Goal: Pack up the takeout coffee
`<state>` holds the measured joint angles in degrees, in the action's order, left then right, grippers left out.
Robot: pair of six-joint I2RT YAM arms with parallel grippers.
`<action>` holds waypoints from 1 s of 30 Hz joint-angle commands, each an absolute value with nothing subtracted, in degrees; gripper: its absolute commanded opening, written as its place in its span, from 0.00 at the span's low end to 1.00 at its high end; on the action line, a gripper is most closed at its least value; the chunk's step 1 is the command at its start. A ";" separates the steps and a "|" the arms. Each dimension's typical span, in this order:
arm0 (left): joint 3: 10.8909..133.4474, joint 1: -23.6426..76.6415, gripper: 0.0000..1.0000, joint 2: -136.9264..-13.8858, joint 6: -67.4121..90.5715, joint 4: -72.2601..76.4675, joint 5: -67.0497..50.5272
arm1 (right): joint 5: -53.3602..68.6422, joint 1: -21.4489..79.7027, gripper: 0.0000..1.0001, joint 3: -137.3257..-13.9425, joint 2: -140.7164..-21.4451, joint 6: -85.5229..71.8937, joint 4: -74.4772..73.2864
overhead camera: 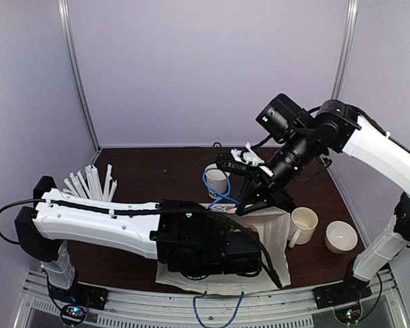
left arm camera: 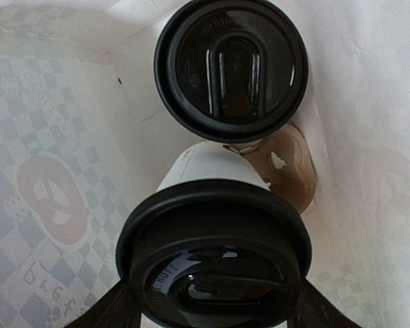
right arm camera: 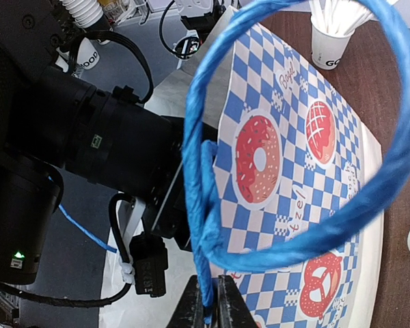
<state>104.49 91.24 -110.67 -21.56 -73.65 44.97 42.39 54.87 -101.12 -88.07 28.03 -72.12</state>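
In the left wrist view I look down into the paper bag [left arm camera: 41,171]. My left gripper [left arm camera: 215,304] is shut on a white takeout cup with a black lid [left arm camera: 215,263], its fingers [left arm camera: 106,311] on either side below the lid. A second lidded cup [left arm camera: 231,65] stands in the bag just beyond. My right gripper [right arm camera: 212,311] is shut on the bag's blue rope handle [right arm camera: 198,171] and holds it up. In the top view the right gripper [overhead camera: 249,201] is above the bag [overhead camera: 277,229], and the left gripper is hidden inside the bag. Another white paper cup [overhead camera: 217,179] stands behind the bag.
A brown cardboard piece [left arm camera: 290,171] lies at the bag's bottom. A cream mug with a handle [overhead camera: 303,225] and a white bowl-like cup [overhead camera: 342,237] stand to the right of the bag. A cup of white straws [overhead camera: 92,183] is at the back left.
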 commanded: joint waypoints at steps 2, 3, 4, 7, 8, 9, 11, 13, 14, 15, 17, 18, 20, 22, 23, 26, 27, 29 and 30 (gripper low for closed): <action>104.52 90.62 0.59 -110.39 -24.15 -75.17 47.23 | 41.98 54.75 0.07 -100.72 -86.39 26.55 -70.55; 104.17 90.64 0.59 -110.25 -24.14 -75.48 47.23 | 41.14 54.80 0.07 -100.99 -86.49 26.33 -70.53; 104.20 90.67 0.59 -110.15 -23.79 -76.07 47.34 | 40.69 54.68 0.07 -101.18 -86.56 26.18 -70.43; 104.43 90.76 0.59 -109.61 -21.38 -78.36 45.17 | 40.34 54.63 0.07 -101.50 -86.69 25.85 -70.27; 104.37 90.72 0.59 -109.60 -20.65 -79.00 44.28 | 40.22 54.67 0.07 -101.51 -86.82 25.84 -70.20; 104.27 90.71 0.59 -109.52 -20.20 -79.28 43.17 | 40.19 54.65 0.07 -101.51 -86.93 25.77 -70.16; 103.70 90.55 0.59 -109.46 -19.87 -79.39 41.08 | 40.08 54.52 0.07 -101.70 -87.28 25.64 -70.05; 103.26 90.38 0.59 -109.49 -19.86 -79.40 40.13 | 40.20 54.59 0.07 -102.17 -87.72 25.34 -70.04; 103.07 90.28 0.59 -109.49 -19.89 -79.26 39.69 | 40.31 54.58 0.07 -102.57 -87.92 25.27 -69.98; 102.69 90.14 0.59 -109.37 -20.15 -78.87 39.35 | 40.29 54.58 0.07 -102.83 -88.10 25.03 -69.83; 101.51 89.67 0.59 -109.14 -20.67 -77.44 39.87 | 40.46 54.58 0.07 -103.23 -88.43 24.96 -69.94; 100.95 89.34 0.59 -109.26 -20.65 -76.98 40.98 | 40.72 54.60 0.07 -103.35 -88.50 25.03 -70.14; 100.43 88.75 0.59 -109.71 -20.49 -76.97 42.64 | 41.30 54.58 0.07 -103.23 -88.63 25.39 -70.37; 99.84 88.21 0.59 -109.58 -20.44 -76.38 43.07 | 42.03 54.58 0.07 -103.10 -88.70 25.69 -70.73; 99.47 88.03 0.59 -109.53 -20.47 -75.94 43.22 | 42.54 54.58 0.07 -103.10 -88.68 25.94 -71.02; 98.52 87.45 0.59 -109.38 -20.66 -74.83 42.83 | 43.74 54.58 0.08 -103.38 -88.93 26.57 -71.65; 98.23 87.36 0.59 -109.40 -20.78 -74.47 42.66 | 44.03 54.58 0.08 -103.50 -89.08 26.73 -71.85; 97.65 87.14 0.59 -109.14 -21.20 -72.99 42.66 | 44.56 54.62 0.08 -103.70 -89.29 27.01 -72.13; 97.43 87.06 0.59 -108.89 -21.51 -72.23 42.71 | 44.82 54.59 0.08 -103.79 -89.46 27.11 -72.23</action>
<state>98.74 87.90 -110.76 -21.08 -75.40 42.02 41.95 54.83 -101.89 -88.68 26.39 -70.94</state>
